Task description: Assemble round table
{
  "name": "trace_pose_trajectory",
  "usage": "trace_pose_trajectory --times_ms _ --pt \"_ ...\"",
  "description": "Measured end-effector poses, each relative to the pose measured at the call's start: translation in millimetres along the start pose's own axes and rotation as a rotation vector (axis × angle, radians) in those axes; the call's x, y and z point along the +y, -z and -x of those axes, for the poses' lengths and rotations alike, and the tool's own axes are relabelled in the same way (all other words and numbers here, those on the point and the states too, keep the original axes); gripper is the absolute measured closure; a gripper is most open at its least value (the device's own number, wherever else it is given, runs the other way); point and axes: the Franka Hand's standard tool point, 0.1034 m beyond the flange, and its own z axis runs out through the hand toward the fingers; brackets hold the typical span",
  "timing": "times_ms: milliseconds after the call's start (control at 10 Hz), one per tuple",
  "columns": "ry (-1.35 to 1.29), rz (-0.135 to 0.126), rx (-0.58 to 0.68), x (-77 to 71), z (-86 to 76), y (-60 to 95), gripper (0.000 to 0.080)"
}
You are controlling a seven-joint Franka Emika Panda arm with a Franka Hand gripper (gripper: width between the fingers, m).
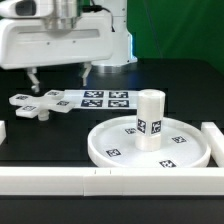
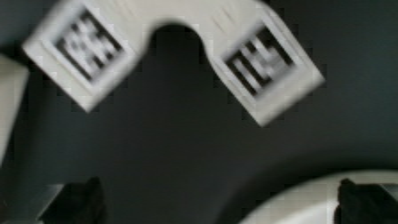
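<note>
Three parts: a flat cross (image 1: 38,104), a big disc (image 1: 150,165) and a short post (image 1: 150,120), all white with black square tags.
Claw: the claw (image 1: 60,74) hangs over the black table (image 1: 40,140) with its fingers (image 2: 79,198) spread wide apart, and it holds nothing.
Cross: it stands raised off the table on a short stem, just beside the marker board (image 1: 105,99), on the exterior view's left.
Way from claw to cross: in the exterior view the cross sits low, at about 7 o'clock from the claw, close under it and not touching it.
Lie of the cross: it looks wider along the 9-to-3 line in the exterior view. In the wrist view two tagged arms open like a V, and the gap between them lines up with the space between the fingers.
Disc and post: the disc rests at about 4 o'clock from the cross, well apart from it. The post stands upright in the middle of the disc.
Not sure: the wrist view is blurry, so the pale curve near one finger may be the disc's rim, but I cannot tell.
Next move, my guess: the claw should go straight down and a little toward 7 o'clock, then close on one arm of the cross.
</note>
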Motion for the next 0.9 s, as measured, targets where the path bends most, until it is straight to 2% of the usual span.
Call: trace_pose_trajectory --times_ms 400,600,700,900 --pt "-0.013 -0.001 -0.002 -0.2 1.9 -1.9 0.015" --pt "-0.044 0.016 -0.009 9.4 27.2 -12.4 0.015" --pt "-0.06 0.011 -0.022 12.6 39.1 -16.8 0.015" --pt "-0.063 0.011 -0.023 12.9 41.4 -18.7 0.015"
